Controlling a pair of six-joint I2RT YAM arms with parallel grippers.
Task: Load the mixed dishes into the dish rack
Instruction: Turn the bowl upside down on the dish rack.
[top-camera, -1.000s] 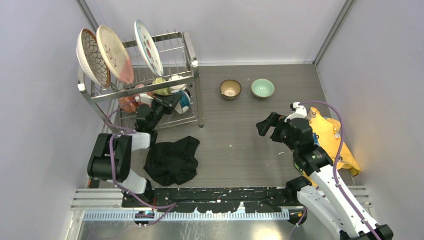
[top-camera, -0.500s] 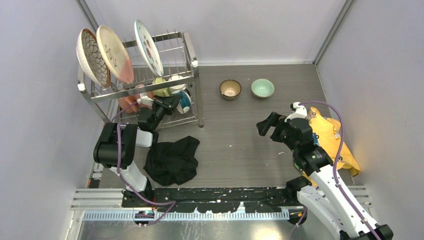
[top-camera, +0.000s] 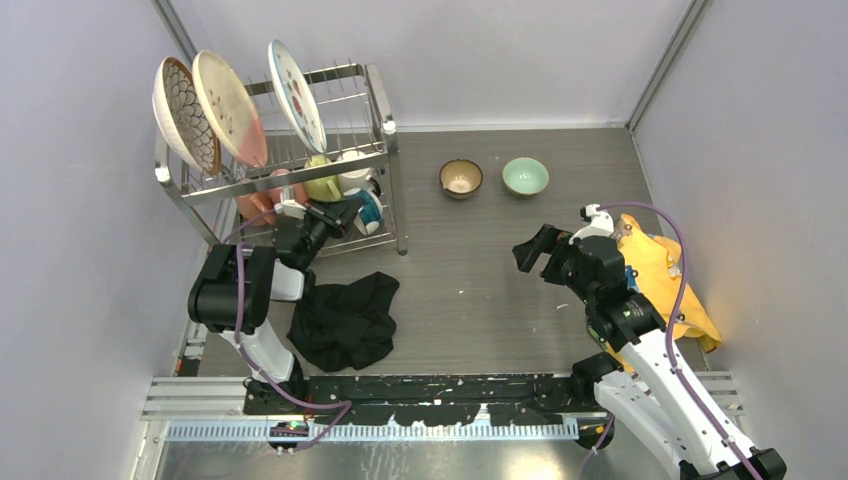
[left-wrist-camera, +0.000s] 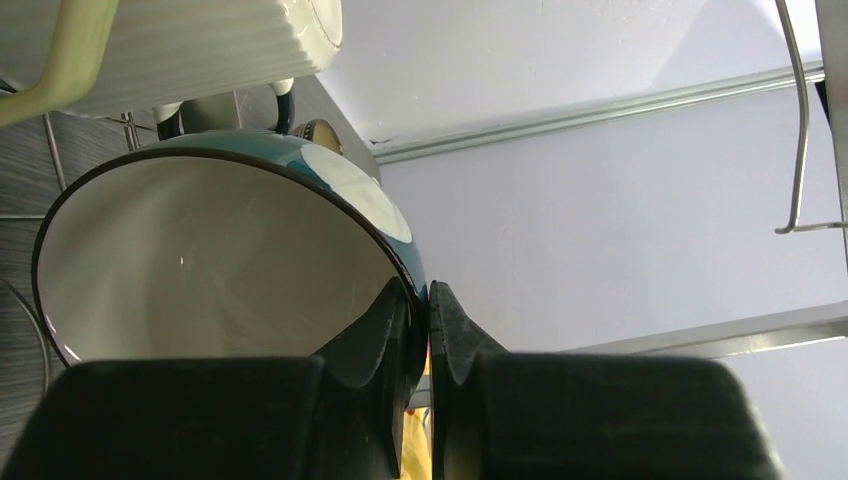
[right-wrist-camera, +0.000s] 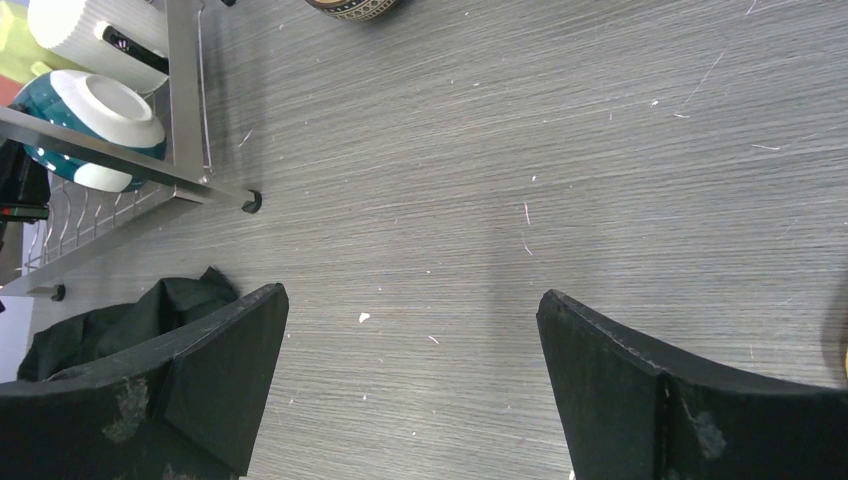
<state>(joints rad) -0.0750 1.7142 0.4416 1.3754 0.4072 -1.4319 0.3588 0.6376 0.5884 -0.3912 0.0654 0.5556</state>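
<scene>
No legible text, label, brand or number is found in any view — only patterns are seen on the plates (top-camera: 230, 105) and the blue bowl (left-wrist-camera: 200, 260).

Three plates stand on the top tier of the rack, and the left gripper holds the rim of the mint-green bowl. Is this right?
No. The left gripper holds the rim of the blue bowl, as the left wrist view shows; the mint-green bowl sits on the table. The three plates do stand on the top tier of the rack.
</scene>
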